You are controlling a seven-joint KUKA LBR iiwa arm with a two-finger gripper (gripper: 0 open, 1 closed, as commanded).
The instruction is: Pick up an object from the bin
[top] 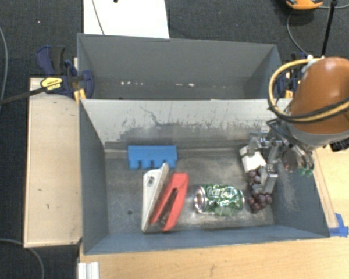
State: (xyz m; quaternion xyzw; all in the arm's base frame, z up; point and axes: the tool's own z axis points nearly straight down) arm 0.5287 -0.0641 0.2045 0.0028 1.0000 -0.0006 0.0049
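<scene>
One gripper (pixel 263 176) is hanging over dk purple grape bunch (pixel 259 200) at right of bin (pixel 163 124), nr crushed green can (pixel 220 200); claw opening: can't tell.

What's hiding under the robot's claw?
A dark purple grape bunch lies under the gripper, right of the crushed green can. The gripper covers the bunch's upper part.

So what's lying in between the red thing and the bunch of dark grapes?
In the camera view, a crushed green can lies on the bin floor between the red thing and the dark grapes.
</scene>
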